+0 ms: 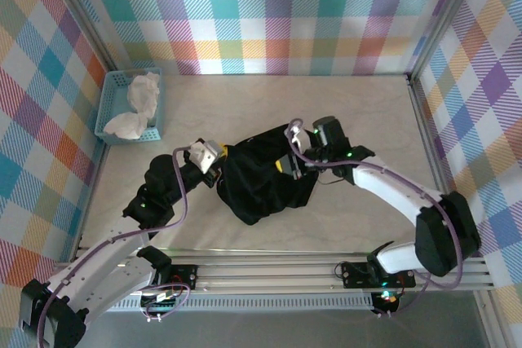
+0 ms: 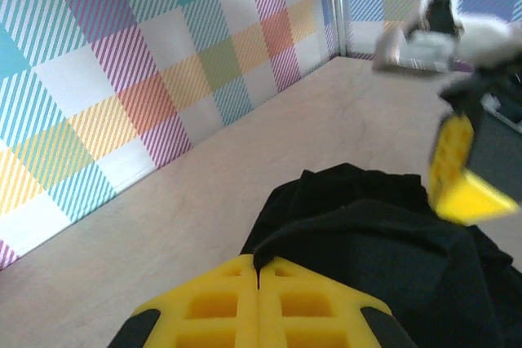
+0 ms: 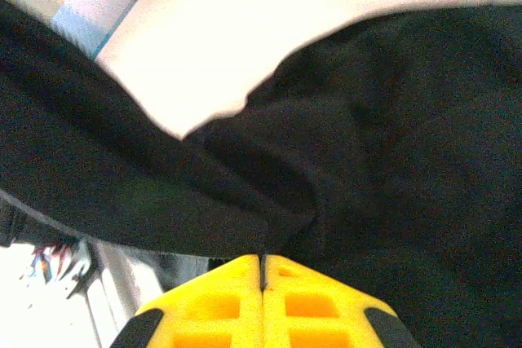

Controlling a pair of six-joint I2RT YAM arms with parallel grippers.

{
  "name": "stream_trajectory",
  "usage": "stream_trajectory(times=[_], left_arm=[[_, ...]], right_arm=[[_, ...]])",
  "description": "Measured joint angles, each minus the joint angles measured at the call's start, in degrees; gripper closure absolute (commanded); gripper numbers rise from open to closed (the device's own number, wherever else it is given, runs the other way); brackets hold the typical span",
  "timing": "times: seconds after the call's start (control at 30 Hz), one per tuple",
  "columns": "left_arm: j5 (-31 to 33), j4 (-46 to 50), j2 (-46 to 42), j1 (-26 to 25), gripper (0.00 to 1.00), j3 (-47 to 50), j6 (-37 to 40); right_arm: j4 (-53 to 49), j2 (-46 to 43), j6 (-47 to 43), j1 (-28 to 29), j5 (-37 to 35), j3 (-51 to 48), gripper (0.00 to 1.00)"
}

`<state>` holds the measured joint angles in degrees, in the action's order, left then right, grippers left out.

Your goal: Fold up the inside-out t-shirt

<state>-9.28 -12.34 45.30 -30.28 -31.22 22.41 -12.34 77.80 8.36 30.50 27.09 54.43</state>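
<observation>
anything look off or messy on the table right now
The t-shirt hangs bunched above mid-table, not spread flat, with the left gripper and right gripper both shut on its folds. The white cloth sits wadded in the basket.

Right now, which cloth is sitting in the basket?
The white cloth, crumpled in the blue basket at the far left. The black t-shirt is held up over the table by both grippers instead.

Light-blue basket [image 1: 105, 113] stood at the far left of a pale table [image 1: 351, 112], crumpled white cloth [image 1: 137, 103] lay inside it, pastel checked walls [image 1: 285, 6] rose around, metal rail [image 1: 269, 270] ran along the near edge
</observation>
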Motion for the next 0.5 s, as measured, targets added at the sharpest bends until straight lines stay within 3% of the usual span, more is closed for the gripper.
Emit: stream_trajectory(times=[0.27, 0.5], left_arm=[[-6.8, 0.0, -0.4, 0.4, 1.00, 0.0, -0.9], [-5.7, -1.4, 0.1, 1.2, 1.00, 0.2, -4.2]], right_arm=[[-7.6, -4.0, -1.6, -1.9, -12.8, 10.3, 1.00], [-13.2, -3.1, -2.2, -1.9, -18.2, 10.6, 1.00]])
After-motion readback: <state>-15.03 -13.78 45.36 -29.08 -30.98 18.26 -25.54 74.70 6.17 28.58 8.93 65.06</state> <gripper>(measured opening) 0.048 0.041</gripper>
